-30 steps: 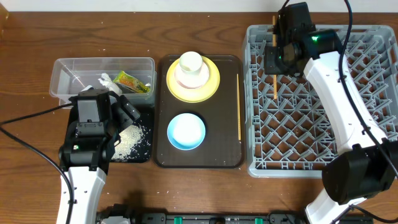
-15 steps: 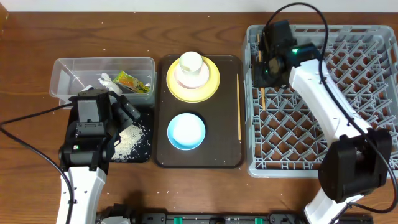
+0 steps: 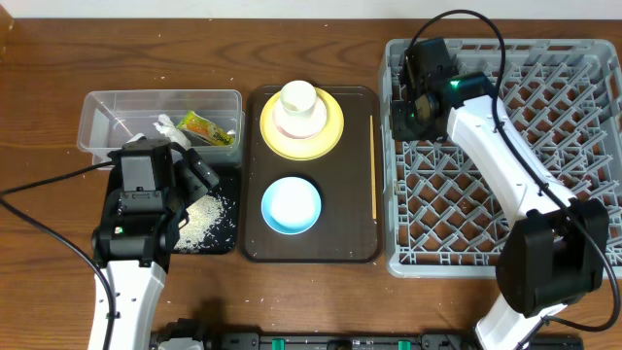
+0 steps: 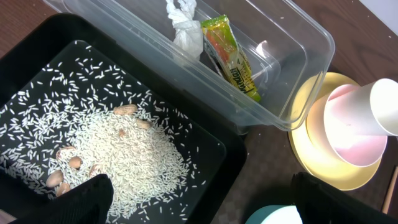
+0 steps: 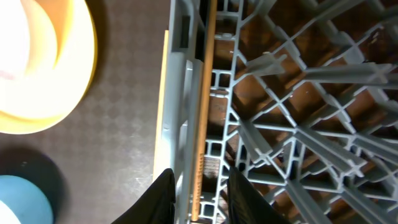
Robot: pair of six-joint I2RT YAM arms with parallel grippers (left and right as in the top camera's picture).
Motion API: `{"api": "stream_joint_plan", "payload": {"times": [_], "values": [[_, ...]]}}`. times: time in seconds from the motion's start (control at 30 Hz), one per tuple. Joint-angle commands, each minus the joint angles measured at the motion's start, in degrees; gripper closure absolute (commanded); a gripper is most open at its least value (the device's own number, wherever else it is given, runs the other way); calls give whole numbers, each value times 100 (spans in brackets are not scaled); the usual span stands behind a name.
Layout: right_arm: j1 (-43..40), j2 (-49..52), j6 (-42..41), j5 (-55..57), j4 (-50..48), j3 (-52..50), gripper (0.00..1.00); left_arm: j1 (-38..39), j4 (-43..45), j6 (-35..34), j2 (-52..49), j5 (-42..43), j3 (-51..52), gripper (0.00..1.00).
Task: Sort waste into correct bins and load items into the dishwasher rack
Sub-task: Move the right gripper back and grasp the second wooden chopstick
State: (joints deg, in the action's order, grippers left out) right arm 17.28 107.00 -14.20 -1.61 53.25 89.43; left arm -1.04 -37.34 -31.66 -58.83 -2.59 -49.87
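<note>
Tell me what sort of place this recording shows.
Probably a staged dish-clearing station on a wooden table, not a real kitchen: a grey dishwasher rack, a brown tray with a yellow plate, and a clear tub and black bin for waste.

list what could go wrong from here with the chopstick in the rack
The chopstick lies along the dishwasher rack's left wall over open grid; it might slip through a gap. The right end effector straddles it, fingers slightly parted; lifting askew could drag it out. The second chopstick hugs the tray's rim, awkward to pinch.
</note>
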Motion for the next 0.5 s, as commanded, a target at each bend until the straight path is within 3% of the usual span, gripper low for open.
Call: {"api": "stream_joint_plan", "payload": {"times": [0.0, 0.23, 0.47], "values": [[170, 42, -431, -356, 4, -20, 73, -24, -20, 31, -33, -105, -83, 6], [968, 42, -1064, -247, -149, -20, 73, -24, -17, 31, -33, -105, -83, 6], [2103, 79, -1821, 1622, -225, -20, 71, -24, -17, 31, -33, -105, -83, 6]]}}
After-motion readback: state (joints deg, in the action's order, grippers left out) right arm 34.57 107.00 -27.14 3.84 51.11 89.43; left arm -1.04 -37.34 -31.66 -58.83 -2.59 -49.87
